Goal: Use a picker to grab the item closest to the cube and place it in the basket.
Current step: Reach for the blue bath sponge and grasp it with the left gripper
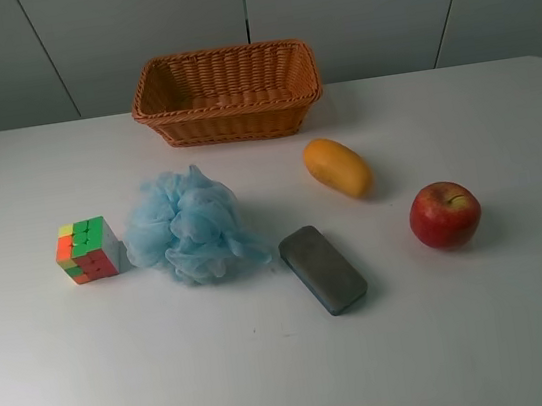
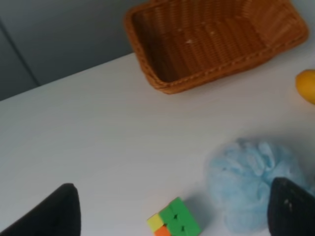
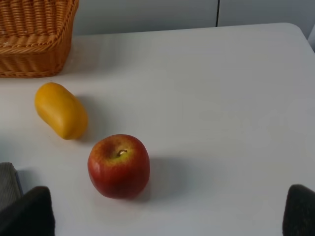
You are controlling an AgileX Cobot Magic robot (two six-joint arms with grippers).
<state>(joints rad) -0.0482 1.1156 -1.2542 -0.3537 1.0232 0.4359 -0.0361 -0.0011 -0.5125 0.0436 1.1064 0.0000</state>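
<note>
Left claw [image 2: 172, 189], spread open, hangs over the white worktop [image 2: 98, 137]. The fluffy light-blue mesh bath sponge [image 2: 256, 184] lies near one finger, beside the multicoloured puzzle cube [image 2: 174, 221].

A yellow mango [image 1: 338, 166], red apple [image 1: 444, 215] and grey eraser [image 1: 323, 268] lie apart on the white table [image 1: 274, 364].

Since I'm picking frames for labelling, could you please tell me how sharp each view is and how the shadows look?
Exterior high view: sharp, evenly lit, no glare; the apple and grey eraser cast soft shadows. Left wrist view: soft overall, the cube and blue bath puff fuzzy. Right wrist view: apple crisp with a soft shadow, fingertips dark and blurred.
</note>
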